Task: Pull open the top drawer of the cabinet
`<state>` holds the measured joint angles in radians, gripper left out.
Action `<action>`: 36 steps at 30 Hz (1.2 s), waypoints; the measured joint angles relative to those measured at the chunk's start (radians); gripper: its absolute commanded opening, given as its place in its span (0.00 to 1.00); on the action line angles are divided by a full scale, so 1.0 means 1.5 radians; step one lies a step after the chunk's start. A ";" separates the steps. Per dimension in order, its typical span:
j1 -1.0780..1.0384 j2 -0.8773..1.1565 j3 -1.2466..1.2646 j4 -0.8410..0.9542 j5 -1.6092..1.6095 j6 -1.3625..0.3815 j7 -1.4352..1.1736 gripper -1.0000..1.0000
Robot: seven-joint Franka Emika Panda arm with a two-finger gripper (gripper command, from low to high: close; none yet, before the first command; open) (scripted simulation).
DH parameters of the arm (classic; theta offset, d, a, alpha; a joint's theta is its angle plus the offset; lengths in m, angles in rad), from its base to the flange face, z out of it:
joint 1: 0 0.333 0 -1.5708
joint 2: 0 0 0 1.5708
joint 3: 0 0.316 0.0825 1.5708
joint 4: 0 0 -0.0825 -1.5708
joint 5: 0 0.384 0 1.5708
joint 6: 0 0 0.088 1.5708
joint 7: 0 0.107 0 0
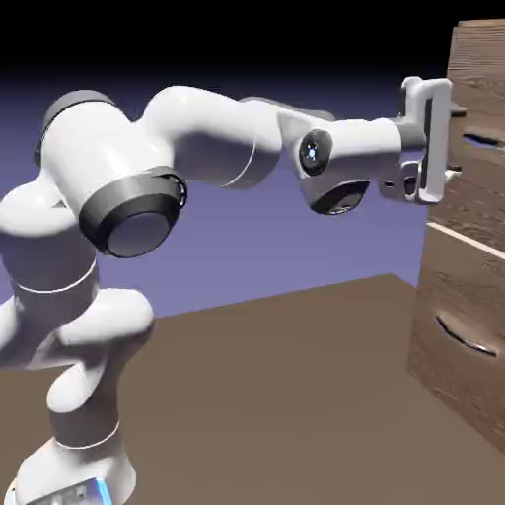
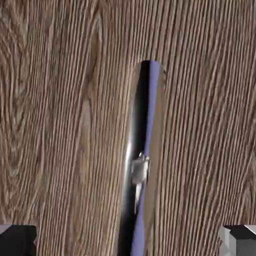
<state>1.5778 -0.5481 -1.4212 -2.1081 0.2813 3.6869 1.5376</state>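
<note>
Arm: white, rises at lower left of the exterior view, reaches right, level with the upper part of the cabinet (image 1: 473, 247).
Gripper (image 1: 452, 143): held against the top drawer (image 1: 478, 104); fingers spread wide, one above and one below the handle (image 1: 480, 139), not pinching it.
Hand view, fingertips (image 2: 18, 239): two dark-grey tips in the bottom corners, far apart; the handle (image 2: 141, 160) runs between them with clear wood grain on either side.
Handle: thin, silver, curved; in the hand view it stretches from the upper middle down to the bottom edge, reflecting blue-violet and a small white shape.
Top drawer: upper front of the cabinet, at the right edge of the exterior view; whether it stands out from the cabinet face, cannot tell.
Lower drawer (image 1: 464, 345): below a pale seam, own slim handle (image 1: 466, 338), untouched, well apart from the gripper.
Table (image 1: 276, 395): brown; cabinet stands at its right end.
</note>
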 measured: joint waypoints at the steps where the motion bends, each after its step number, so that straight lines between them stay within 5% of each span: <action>1: 0.024 0.000 -0.022 0.011 0.004 0.010 0.012 0.50; 10: 0.197 -0.017 -0.164 0.132 0.025 -0.013 -0.025 0.50; 11: 0.211 -0.018 -0.174 0.142 0.027 -0.015 -0.028 0.00; 36: -0.345 -0.100 0.334 -0.241 0.087 0.044 -0.053 0.00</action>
<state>1.0603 -0.6981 -0.9199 -2.4693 0.4124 3.7525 1.4587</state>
